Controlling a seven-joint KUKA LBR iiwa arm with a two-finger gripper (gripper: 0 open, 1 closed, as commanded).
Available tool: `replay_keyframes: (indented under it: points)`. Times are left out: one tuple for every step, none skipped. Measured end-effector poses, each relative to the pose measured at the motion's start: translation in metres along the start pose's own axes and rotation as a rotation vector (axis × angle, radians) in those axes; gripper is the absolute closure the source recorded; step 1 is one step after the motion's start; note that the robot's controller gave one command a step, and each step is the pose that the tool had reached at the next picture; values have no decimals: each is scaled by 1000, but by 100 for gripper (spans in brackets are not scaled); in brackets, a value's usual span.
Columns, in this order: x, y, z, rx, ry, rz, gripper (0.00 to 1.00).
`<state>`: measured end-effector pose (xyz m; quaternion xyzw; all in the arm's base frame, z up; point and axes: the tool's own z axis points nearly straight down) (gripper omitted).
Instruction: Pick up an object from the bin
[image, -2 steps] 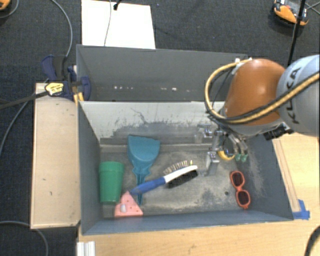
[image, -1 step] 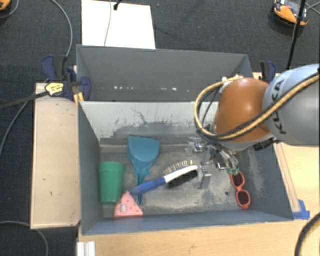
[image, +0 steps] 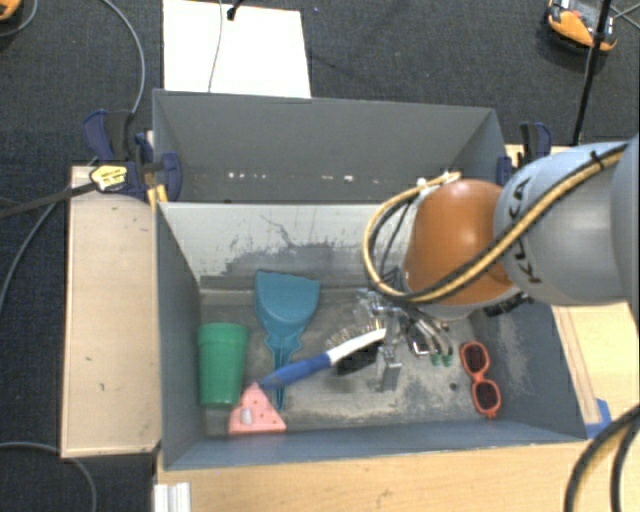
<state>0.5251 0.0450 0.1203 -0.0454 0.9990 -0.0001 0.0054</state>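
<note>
- Soft, even light is falling from above across the grey bin, keeping shadows faint and soft-edged.
- Small glare specks are glinting in a row along its back wall.
- The orange wrist cover is carrying a broad, dull highlight.
- The arm is shading the floor beneath it.

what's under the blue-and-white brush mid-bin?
Blue-handled white-tipped brush crosses over the stem of the blue plastic scoop. Something dark sits under its white end by the gripper; the rest there is covered.
</note>
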Motion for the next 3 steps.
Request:
replay_keyframes:
  points:
    - [-22,0,38,-1,1,-294,100]
    - [-22,0,38,-1,1,-294,100]
    - [-34,-18,-150,0,-5,-297,100]
